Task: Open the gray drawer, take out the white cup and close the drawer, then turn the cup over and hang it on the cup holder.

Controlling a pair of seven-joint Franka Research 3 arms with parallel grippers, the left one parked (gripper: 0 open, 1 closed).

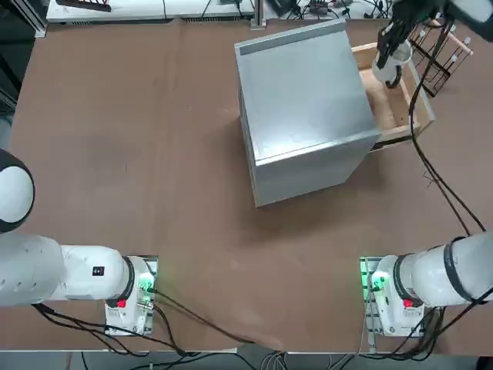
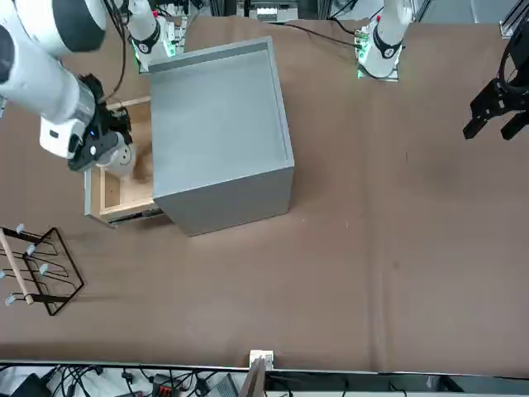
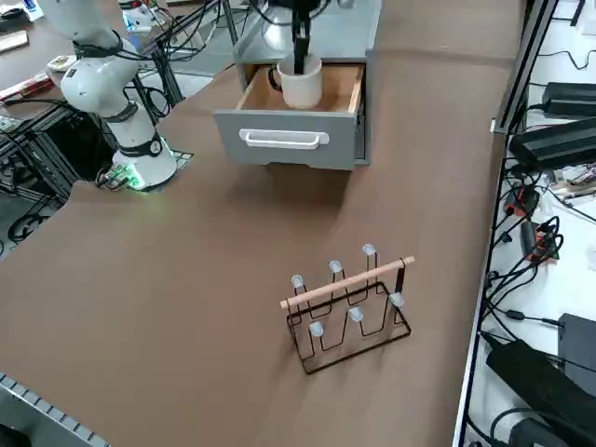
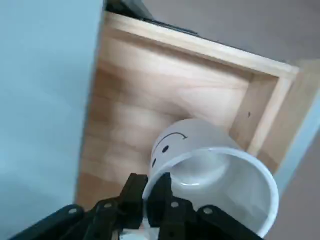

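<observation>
The gray drawer (image 3: 284,140) stands pulled out of the gray cabinet (image 1: 304,108), its wooden inside (image 4: 135,115) showing. My right gripper (image 3: 298,61) is over the drawer and shut on the rim of the white cup (image 3: 300,84), one finger inside and one outside. The cup (image 4: 215,170) has a small smiley face drawn on it and its mouth faces up; it sits partly above the drawer's walls (image 1: 400,116). The front view shows the cup (image 2: 122,157) beside the cabinet's side. The cup holder (image 3: 349,307) stands on the table beyond the drawer front, its pegs bare.
The cabinet (image 2: 219,124) stands left of the table's middle in the front view. The cup holder (image 1: 443,50) stands close to the open drawer's outer corner. A black cable (image 1: 435,177) runs along the right arm above the table. Open brown tabletop (image 3: 186,279) lies between drawer and holder.
</observation>
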